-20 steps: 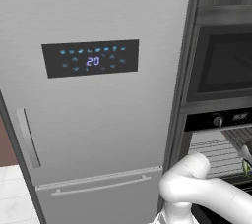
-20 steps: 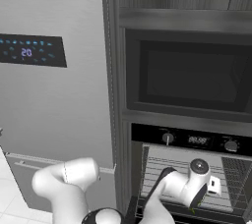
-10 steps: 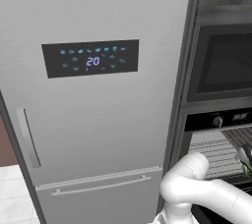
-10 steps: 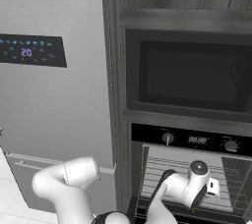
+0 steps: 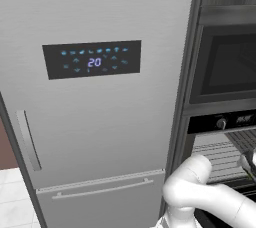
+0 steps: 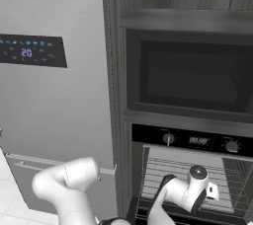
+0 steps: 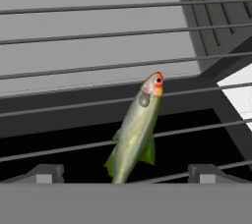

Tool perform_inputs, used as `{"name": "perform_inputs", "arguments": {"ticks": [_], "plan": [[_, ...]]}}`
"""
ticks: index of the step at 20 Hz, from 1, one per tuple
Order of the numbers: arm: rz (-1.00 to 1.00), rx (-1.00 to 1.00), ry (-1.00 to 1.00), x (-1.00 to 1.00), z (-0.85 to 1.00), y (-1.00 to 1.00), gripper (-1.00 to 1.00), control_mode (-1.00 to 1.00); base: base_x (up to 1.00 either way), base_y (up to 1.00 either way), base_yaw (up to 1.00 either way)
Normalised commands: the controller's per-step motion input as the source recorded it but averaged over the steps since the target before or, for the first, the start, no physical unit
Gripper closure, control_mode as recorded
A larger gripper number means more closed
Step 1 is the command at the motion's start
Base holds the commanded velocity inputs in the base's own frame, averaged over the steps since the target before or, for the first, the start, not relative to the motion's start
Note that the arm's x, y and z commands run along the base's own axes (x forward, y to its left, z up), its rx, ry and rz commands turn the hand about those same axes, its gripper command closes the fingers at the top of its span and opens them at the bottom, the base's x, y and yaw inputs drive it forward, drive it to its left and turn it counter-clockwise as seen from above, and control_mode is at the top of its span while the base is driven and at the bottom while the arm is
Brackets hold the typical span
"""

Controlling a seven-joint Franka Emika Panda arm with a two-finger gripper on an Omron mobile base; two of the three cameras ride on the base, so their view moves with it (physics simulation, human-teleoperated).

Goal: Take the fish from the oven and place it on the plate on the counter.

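The arm is reaching into the open oven at the lower right of the right base view, and the pickup step is under way: the fish is lying on the wire rack at the centre of the hand view, between the fingers, which are standing spread wide and holding nothing. In my judgement the next move is calling for a short advance to straddle the fish's body, then closing. The fridge panel at the upper left is reading "20"; the oven's display is proving too blurred to read.
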Motion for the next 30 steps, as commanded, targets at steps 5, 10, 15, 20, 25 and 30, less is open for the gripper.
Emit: {"name": "perform_inputs", "arguments": {"ticks": [5, 10, 15, 20, 25, 30], "plan": [[0.0, 0.0, 0.01, 0.1, -0.21, 0.0, -1.0, -1.0, 0.0, 0.0, 0.0], [0.0, 0.0, 0.0, 0.24, -0.17, 0.0, -1.0, -1.0, 0.0, 0.0, 0.0], [0.0, 0.0, 0.0, 0.23, -0.05, -0.03, -1.0, -1.0, 0.0, 0.0, 0.0], [0.0, 0.0, 0.01, 0.02, -0.18, -0.1, -1.0, -1.0, 0.0, 0.0, 0.0], [0.0, 0.0, 0.01, 0.0, -0.17, -0.15, -1.0, -1.0, 0.0, 0.0, 0.0], [0.0, 0.0, 0.0, 0.07, -0.04, -0.16, -1.0, -1.0, 0.0, 0.0, 0.0]]}}
